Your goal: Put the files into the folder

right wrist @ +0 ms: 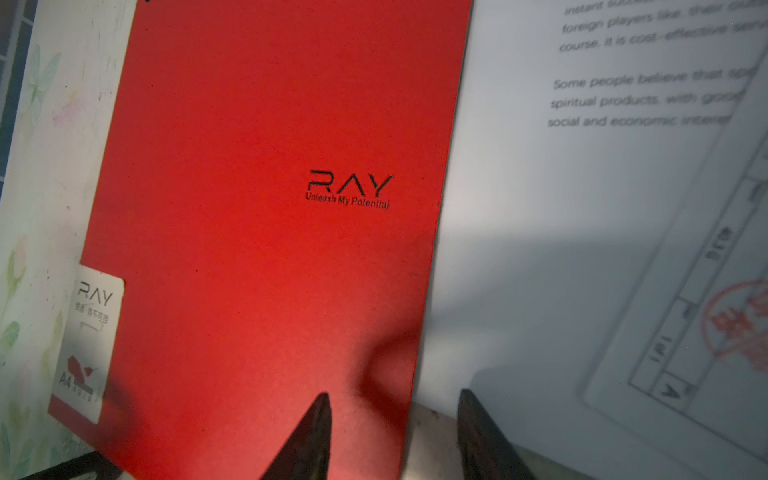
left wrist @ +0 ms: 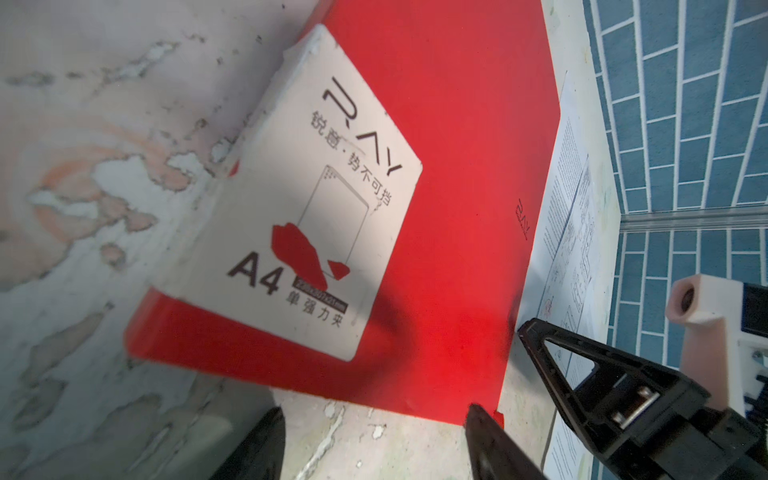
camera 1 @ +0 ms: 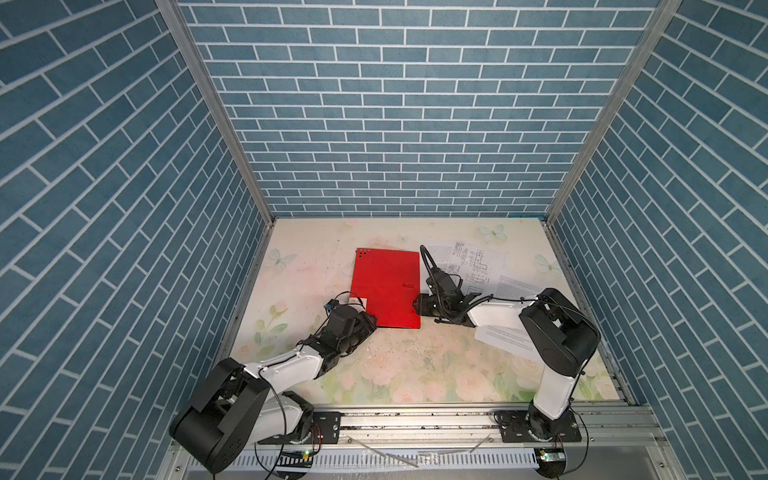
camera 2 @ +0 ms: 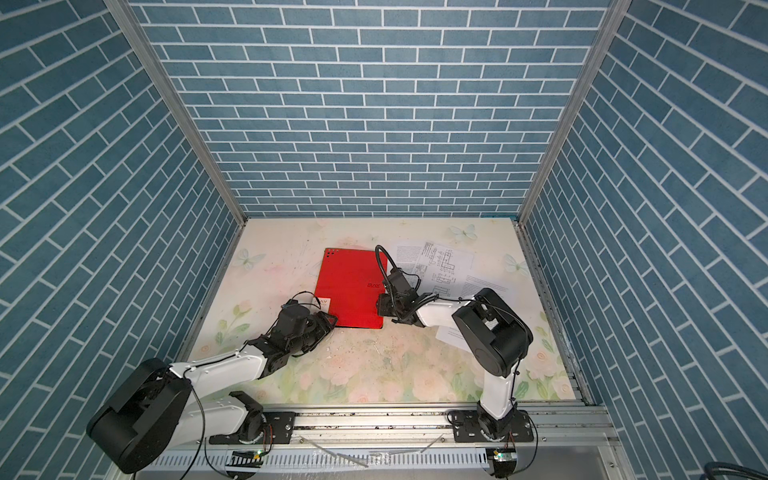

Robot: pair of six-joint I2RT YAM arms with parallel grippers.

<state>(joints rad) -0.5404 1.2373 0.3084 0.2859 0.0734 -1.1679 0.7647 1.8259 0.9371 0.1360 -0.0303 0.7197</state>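
Closest to the lens, the right hand (right wrist: pixel 395 419) has its jaws apart and straddles the right edge of the folder (right wrist: pixel 266 208). One finger is over the red cover and its mate is over the files (right wrist: pixel 561 216) just beside it, clamped on nothing. The left hand (left wrist: pixel 374 444) is likewise apart and empty, just short of the folder's near edge, by the near left corner where the white label (left wrist: pixel 299 199) sits.

In both top views the folder lies closed and flat, red side up, at the middle of the surface (camera 1: pixel 415 365). To its right the files are spread from far to near, one sheet partly under the right arm.

Thin, light and fairly stiff by the look of it, the folder should lift like a board, though its smooth cover may skate. Pinching the right edge while the left hand pins the near corner looks soundest. Paper will flop and slide, so it is best taken by an edge.
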